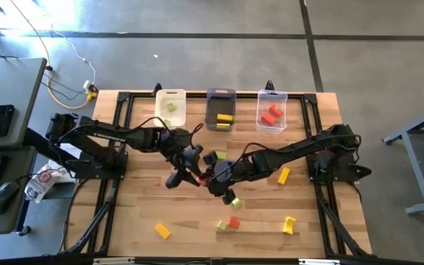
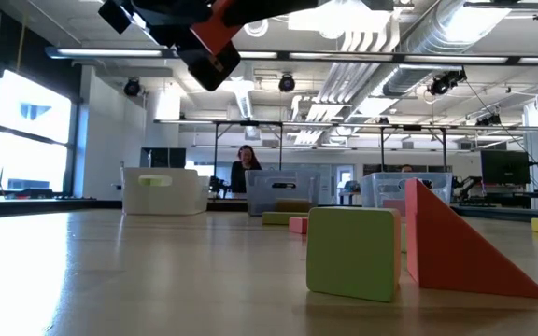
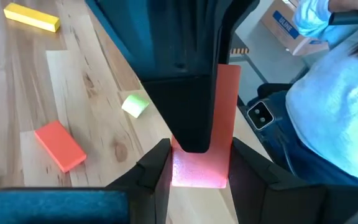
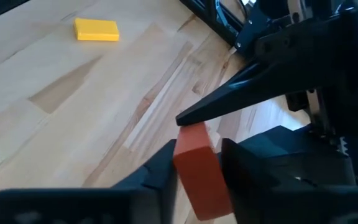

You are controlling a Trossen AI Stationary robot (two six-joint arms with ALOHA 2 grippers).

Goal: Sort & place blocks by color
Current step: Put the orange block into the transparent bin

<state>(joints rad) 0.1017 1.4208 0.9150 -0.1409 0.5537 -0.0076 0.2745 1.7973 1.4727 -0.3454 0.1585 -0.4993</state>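
Two grippers mid-table: left gripper (image 3: 194, 171) and right gripper (image 4: 197, 165) both clamp red block (image 3: 213, 124).

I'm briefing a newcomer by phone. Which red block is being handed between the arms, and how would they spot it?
Look above the middle of the wooden table, where both dark arms meet. The flat red bar block hangs there in the air, pinched by the left gripper and right gripper; every other block rests on the table or in a bin.
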